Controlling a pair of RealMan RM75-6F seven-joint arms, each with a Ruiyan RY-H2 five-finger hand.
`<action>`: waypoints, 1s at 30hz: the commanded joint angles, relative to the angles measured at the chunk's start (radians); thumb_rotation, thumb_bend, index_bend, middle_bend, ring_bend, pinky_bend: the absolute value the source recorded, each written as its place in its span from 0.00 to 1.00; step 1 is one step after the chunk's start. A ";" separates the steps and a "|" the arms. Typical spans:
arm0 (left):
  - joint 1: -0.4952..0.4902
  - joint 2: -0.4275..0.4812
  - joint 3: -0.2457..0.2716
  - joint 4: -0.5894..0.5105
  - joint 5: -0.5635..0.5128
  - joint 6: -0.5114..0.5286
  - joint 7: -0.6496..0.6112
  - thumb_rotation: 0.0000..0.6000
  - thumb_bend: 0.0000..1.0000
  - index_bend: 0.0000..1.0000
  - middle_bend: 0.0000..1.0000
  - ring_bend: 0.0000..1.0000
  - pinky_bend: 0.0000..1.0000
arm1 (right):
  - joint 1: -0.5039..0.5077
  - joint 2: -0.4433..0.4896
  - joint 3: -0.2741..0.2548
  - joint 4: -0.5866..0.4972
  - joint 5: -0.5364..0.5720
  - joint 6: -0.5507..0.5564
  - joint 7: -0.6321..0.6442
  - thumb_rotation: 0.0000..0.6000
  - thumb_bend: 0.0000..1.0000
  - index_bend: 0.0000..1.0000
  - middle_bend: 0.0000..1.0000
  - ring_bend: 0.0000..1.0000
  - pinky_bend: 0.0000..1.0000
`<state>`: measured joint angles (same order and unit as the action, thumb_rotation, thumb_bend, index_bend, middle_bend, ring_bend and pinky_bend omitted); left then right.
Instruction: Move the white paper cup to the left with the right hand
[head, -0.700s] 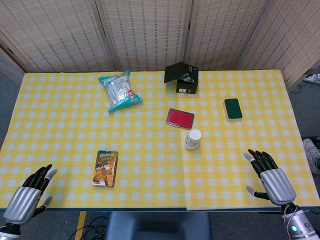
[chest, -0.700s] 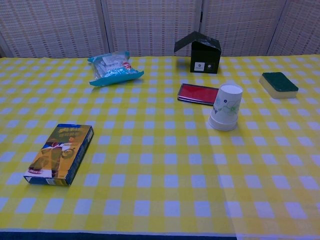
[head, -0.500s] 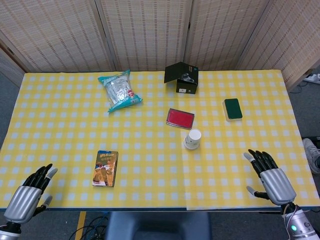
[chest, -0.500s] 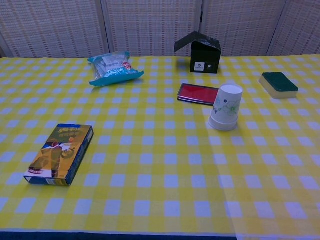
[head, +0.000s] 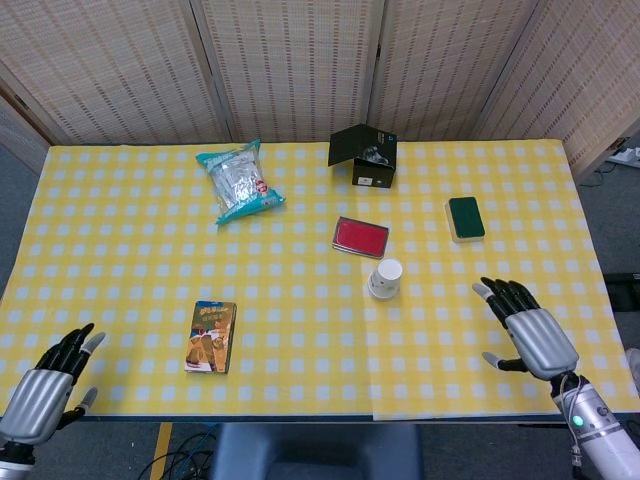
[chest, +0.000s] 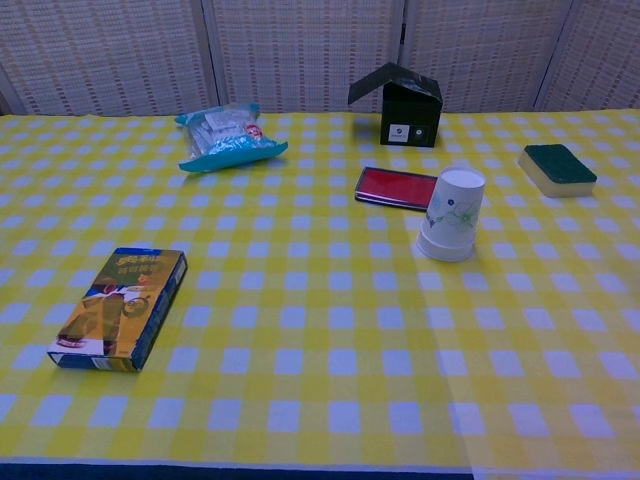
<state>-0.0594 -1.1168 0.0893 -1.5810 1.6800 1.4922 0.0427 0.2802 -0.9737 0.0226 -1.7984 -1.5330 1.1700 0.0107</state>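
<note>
while the white paper cup (head: 385, 279) sits upside down on the checked table (head: 130, 280), just in front of the red case (head: 360, 236), the right hand (head: 530, 332) hovers over the table's near right part, well apart from the cup, fingers spread and holding nothing. the left hand (head: 45, 380) hangs off the near left corner, fingers apart, empty.

Cup (head: 385, 279) sits mouth-down mid-table (head: 120, 240), flat case (head: 360, 236) just behind it, open box (head: 365, 155) further back. Sponge (head: 465, 218) behind-right. Snack bag (head: 238, 181) back-left, thin carton front-left. Hands at near corners: left hand (head: 40, 385), right hand (head: 530, 332).
</note>
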 joint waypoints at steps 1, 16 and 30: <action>-0.005 -0.002 -0.009 0.005 -0.028 -0.021 0.000 1.00 0.38 0.00 0.00 0.06 0.20 | 0.152 0.104 0.087 -0.102 0.166 -0.221 -0.039 1.00 0.19 0.02 0.00 0.00 0.00; -0.039 -0.007 -0.053 0.029 -0.147 -0.112 -0.045 1.00 0.38 0.00 0.00 0.06 0.20 | 0.585 0.057 0.190 0.042 0.633 -0.679 -0.098 1.00 0.20 0.11 0.00 0.00 0.00; -0.034 0.006 -0.062 0.042 -0.168 -0.103 -0.080 1.00 0.38 0.00 0.00 0.06 0.20 | 0.751 -0.109 0.070 0.192 0.803 -0.701 -0.171 1.00 0.20 0.14 0.00 0.00 0.00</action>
<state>-0.0934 -1.1115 0.0279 -1.5387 1.5117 1.3887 -0.0371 1.0261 -1.0770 0.0975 -1.6110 -0.7341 0.4668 -0.1572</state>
